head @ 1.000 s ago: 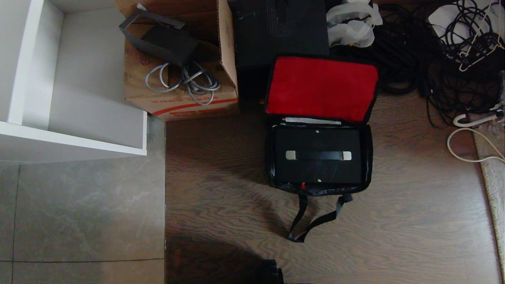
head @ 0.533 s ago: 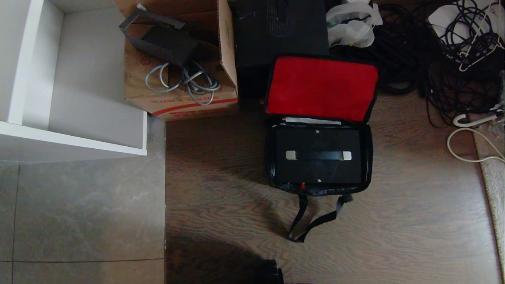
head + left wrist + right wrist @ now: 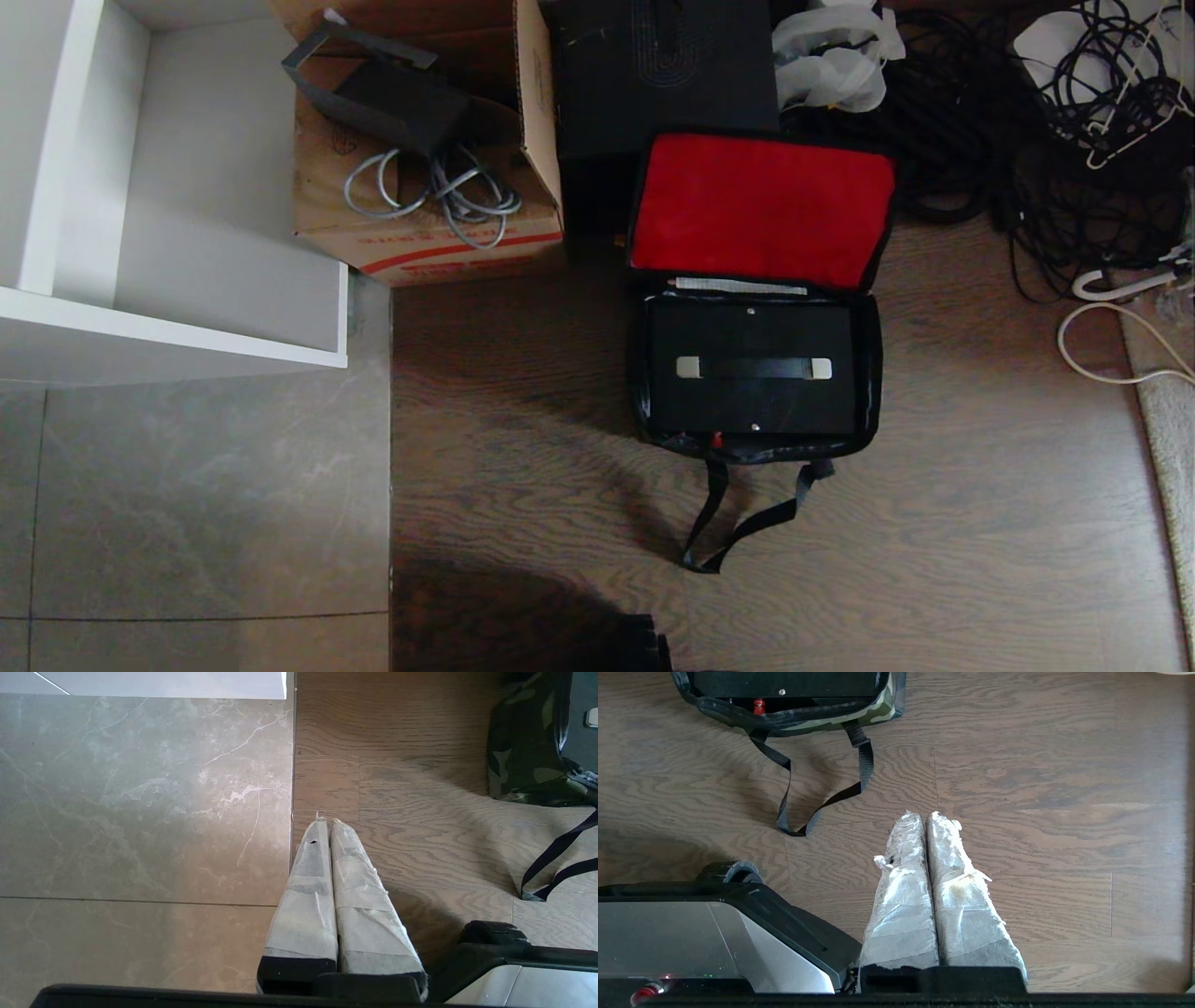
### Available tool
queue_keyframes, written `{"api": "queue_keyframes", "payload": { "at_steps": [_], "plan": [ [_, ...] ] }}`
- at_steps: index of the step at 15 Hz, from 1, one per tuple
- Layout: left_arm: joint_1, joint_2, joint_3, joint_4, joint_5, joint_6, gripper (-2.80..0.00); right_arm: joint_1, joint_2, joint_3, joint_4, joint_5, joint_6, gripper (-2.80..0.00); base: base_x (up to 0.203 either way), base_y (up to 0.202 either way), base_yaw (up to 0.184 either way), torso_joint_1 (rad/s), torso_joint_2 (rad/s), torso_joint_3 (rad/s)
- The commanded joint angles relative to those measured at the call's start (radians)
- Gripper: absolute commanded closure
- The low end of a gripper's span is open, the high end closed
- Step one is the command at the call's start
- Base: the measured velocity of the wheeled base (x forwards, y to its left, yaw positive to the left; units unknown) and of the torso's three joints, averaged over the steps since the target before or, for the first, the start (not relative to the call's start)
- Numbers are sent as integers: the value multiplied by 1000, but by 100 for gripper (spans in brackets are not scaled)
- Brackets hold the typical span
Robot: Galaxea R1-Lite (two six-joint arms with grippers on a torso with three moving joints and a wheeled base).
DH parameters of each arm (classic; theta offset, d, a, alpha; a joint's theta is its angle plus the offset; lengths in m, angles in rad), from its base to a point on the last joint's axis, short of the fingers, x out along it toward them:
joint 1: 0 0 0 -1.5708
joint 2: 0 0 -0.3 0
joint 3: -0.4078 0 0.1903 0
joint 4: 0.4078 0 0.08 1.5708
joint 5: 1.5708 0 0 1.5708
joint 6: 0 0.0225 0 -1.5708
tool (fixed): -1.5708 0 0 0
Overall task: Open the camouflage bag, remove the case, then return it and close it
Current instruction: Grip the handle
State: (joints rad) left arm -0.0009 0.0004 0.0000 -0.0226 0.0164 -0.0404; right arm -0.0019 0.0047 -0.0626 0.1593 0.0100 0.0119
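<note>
The camouflage bag [image 3: 639, 373] stands on the wood floor with its red-lined lid [image 3: 761, 207] folded back. Inside it lies the black case [image 3: 752, 406], handle with silver end brackets [image 3: 754, 368] facing up. The bag's black strap [image 3: 738, 527] trails on the floor toward me. In the left wrist view the bag's camouflage side [image 3: 518, 751] is far off beside the strap [image 3: 556, 858]. The right wrist view has the bag's near rim [image 3: 794, 714] and the case's red knob [image 3: 759, 705]. My left gripper [image 3: 325, 821] and right gripper [image 3: 923, 814] hang shut and empty over the floor, well short of the bag.
A brown cardboard box [image 3: 420, 233] with grey cables and a taller black box [image 3: 658, 75] stand behind the bag. A white shelf unit [image 3: 168, 243] is at the left. Black and white cables [image 3: 1074, 140] pile at the back right. My base [image 3: 691, 933] shows beside the right gripper.
</note>
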Motion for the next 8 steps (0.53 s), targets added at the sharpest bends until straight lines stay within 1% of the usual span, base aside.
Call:
{"api": "queue_keyframes", "payload": {
  "at_steps": [1,8],
  "plan": [
    [-1,0,11,0,0,-1,0,0,1,0,2,1,0,0,0,0,0,0,0,0],
    [0,0,11,0,0,-1,0,0,0,-4,7,0,1,0,0,0,0,0,0,0]
  ]
}}
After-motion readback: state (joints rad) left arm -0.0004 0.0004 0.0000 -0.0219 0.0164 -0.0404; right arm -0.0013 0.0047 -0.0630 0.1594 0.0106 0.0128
